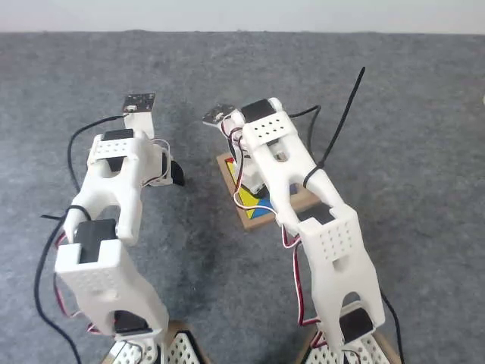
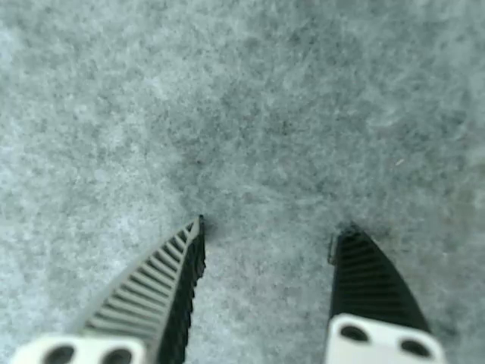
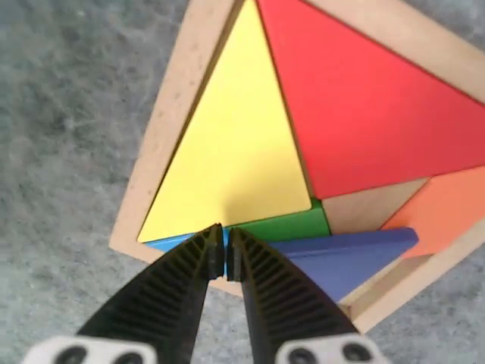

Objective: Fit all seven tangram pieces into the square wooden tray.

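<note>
The square wooden tray [image 3: 161, 133] holds a large yellow triangle [image 3: 231, 152], a large red triangle [image 3: 364, 106], a green piece [image 3: 292, 226], a blue triangle [image 3: 341, 254] and an orange piece [image 3: 447, 212]. A light-blue sliver [image 3: 163, 244] shows by the yellow triangle's corner. A patch of bare tray floor [image 3: 367, 206] lies between the pieces. My right gripper [image 3: 225, 236] is shut, empty, with its tips over the edge where yellow meets green. My left gripper [image 2: 273, 227] stands open over bare carpet, to the left of the tray [image 1: 249, 221] in the high view.
Grey carpet [image 1: 394, 129] covers the whole table. The right arm [image 1: 276, 152] hangs over most of the tray in the high view. The left arm [image 1: 117, 182] stands apart from it, its gripper [image 1: 173, 173] low over the carpet.
</note>
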Controlling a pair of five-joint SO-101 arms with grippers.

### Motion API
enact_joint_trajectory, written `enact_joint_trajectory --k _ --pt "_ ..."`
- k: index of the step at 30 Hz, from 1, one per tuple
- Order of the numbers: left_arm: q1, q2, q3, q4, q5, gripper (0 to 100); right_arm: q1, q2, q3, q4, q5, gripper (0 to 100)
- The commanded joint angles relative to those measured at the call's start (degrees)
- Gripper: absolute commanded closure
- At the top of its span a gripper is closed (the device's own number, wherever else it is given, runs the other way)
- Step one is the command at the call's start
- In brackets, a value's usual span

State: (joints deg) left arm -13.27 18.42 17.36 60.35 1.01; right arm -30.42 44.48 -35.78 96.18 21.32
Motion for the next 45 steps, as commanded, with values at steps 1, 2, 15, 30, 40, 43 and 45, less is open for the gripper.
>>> enact_joint_trajectory --k 1,2,15,30,40,43,45 --pt "0.1 -3.1 -0.4 0.3 -0.8 74 2.2 -4.9 -1.8 0.6 -0.2 96.1" --pt "0.1 -3.1 -0.4 0.3 -0.8 74 3.1 -4.5 -1.8 0.3 -0.2 96.1" --pt "0.2 -3.1 -0.4 0.3 -0.8 74 10.4 -2.2 -1.8 -1.7 2.7 96.1" --pt "0.2 -3.1 -0.4 0.2 -0.8 74 16.1 -8.2 -2.5 0.6 3.3 96.1" --pt "0.2 -3.0 -0.3 0.2 -0.8 74 14.0 -2.9 6.1 -5.7 3.3 96.1" --pt "0.1 -4.0 0.2 -0.7 -0.8 75 15.1 -6.7 6.3 -5.7 0.4 96.1" --pt "0.1 -6.7 1.1 -1.0 -0.7 75 15.4 -11.7 7.7 -6.1 -1.5 96.1"
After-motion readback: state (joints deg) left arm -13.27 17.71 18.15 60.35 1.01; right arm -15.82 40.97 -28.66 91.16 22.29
